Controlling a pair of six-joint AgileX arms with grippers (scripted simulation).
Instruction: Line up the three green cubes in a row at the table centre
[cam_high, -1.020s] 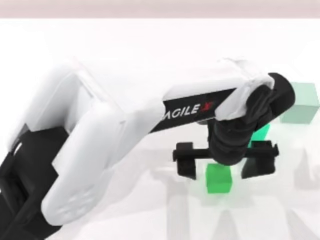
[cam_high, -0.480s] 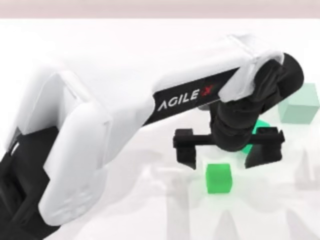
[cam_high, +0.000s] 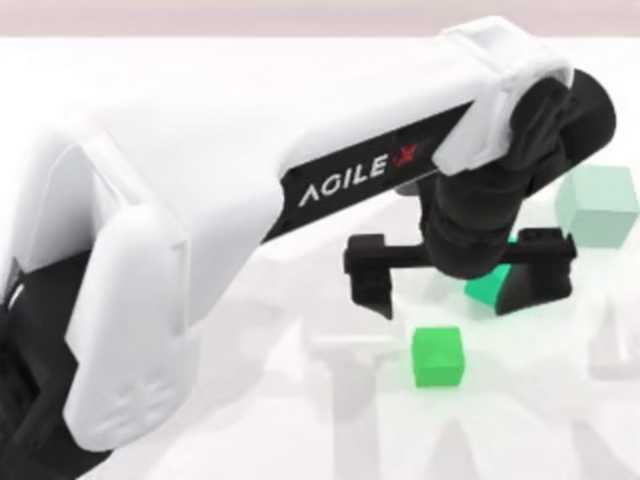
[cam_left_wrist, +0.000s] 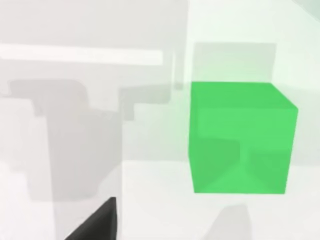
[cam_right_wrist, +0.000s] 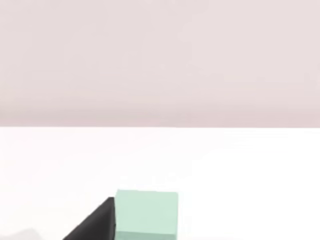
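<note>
The small bright green cube (cam_high: 437, 357) rests on the white table (cam_high: 300, 420), also filling the left wrist view (cam_left_wrist: 242, 137). My left gripper (cam_high: 452, 300) hangs open above and just behind it, holding nothing; one dark fingertip (cam_left_wrist: 97, 225) shows. The emerald-teal cube (cam_high: 485, 287) peeks out from under that gripper, mostly hidden. The larger pale mint-grey cube (cam_high: 597, 205) sits at the right, and is also in the right wrist view (cam_right_wrist: 146, 212). My right gripper is out of the top view; one of its fingertips (cam_right_wrist: 97, 222) shows, set well to the side.
The left arm's white and black body (cam_high: 200, 250) covers most of the table's left and middle. The table's far edge (cam_high: 320, 38) meets a pale pinkish wall.
My left gripper, open throughout, has risen and drawn back from the bright green cube, which stays put. More of the emerald-teal cube now shows beneath it.
</note>
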